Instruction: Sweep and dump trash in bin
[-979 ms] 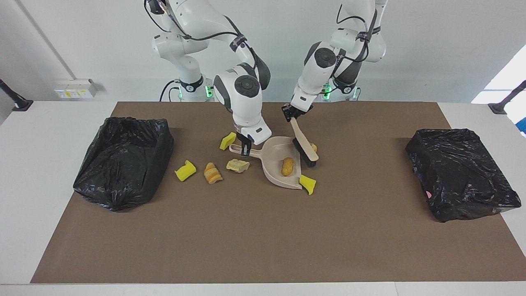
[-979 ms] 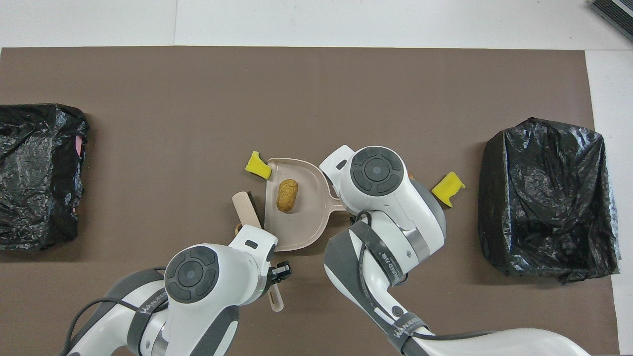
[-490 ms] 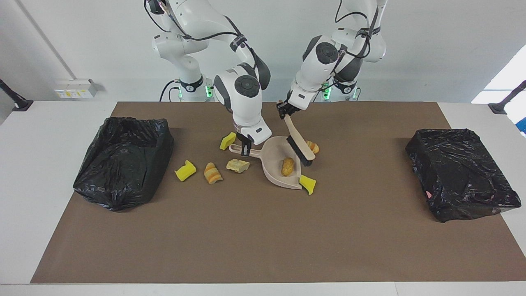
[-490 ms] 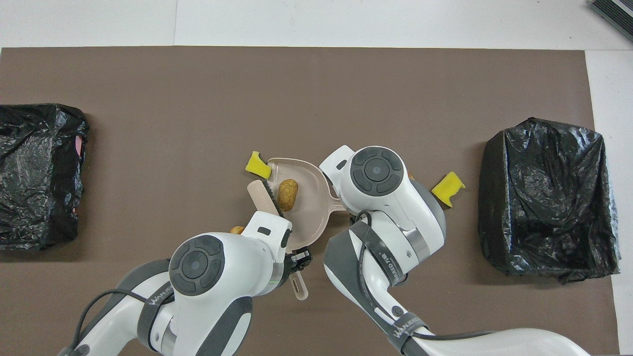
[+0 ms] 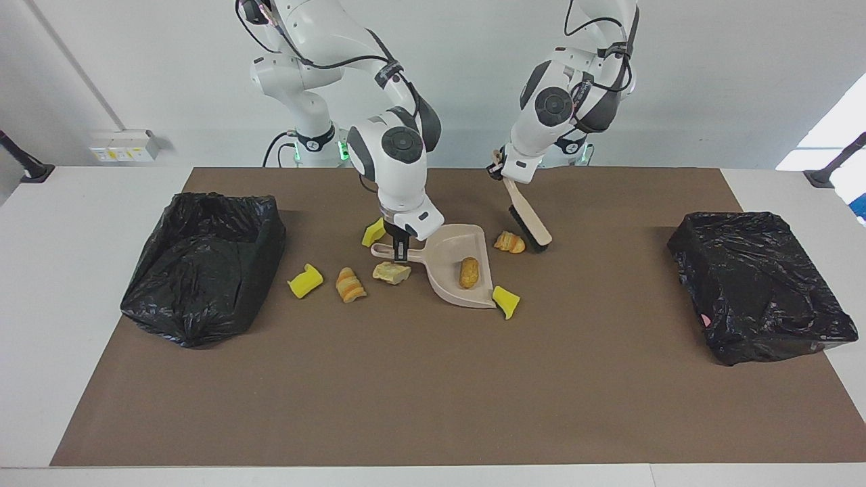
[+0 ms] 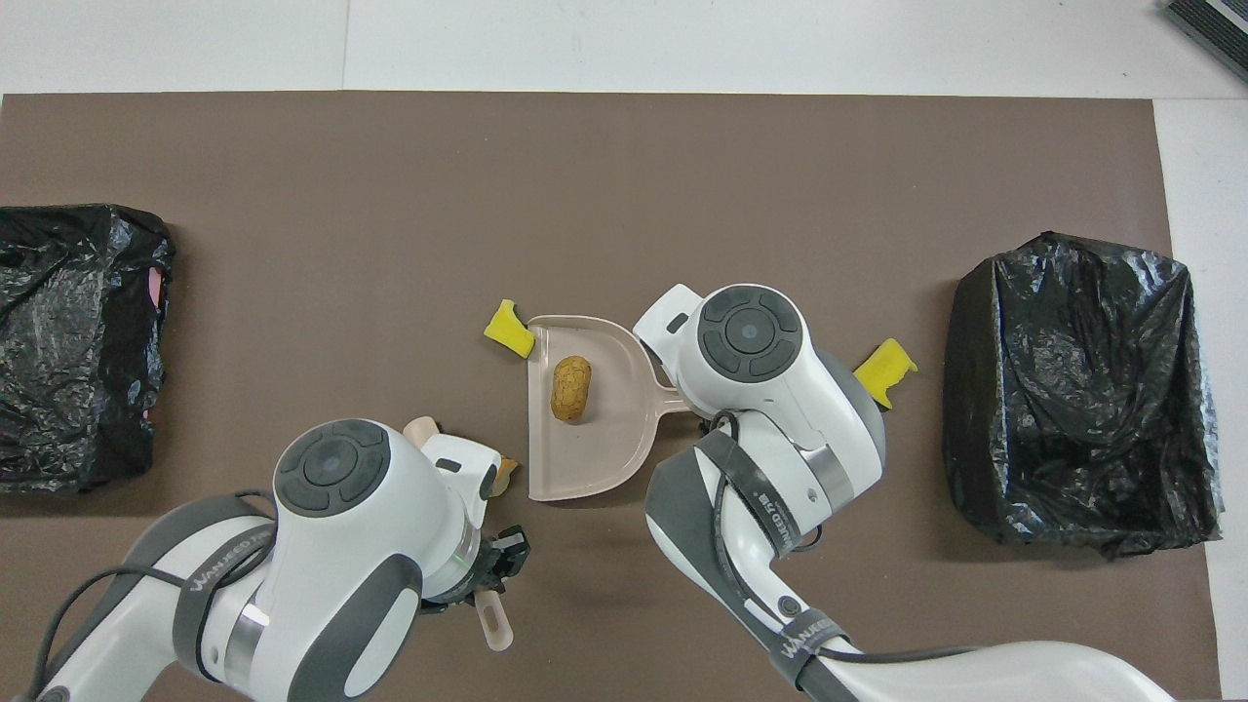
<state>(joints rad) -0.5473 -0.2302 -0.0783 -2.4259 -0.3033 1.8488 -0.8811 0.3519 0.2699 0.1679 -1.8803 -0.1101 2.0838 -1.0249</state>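
Yellow and tan-orange trash (image 5: pixel 469 272) lumps

Right arm (image 5: pixel 399 145) bent at elbow, wrist pointing steeply down, right gripper (image 5: pixel 400 249) low at table, fingers clamped on dustpan handle (image 5: pixel 389 249). Left arm (image 5: pixel 555 108) raised, wrist angled down, left gripper (image 5: pixel 504 170) closed on brush handle (image 5: pixel 517 196), bristle end hanging down.

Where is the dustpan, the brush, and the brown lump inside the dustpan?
dustpan (image 5: pixel 446 260), facing view, bare floor of the pan.
brush (image 5: pixel 530 218), facing view, tan back above the black bristles.
brown lump (image 6: pixel 571 388), overhead view, middle of the lump.
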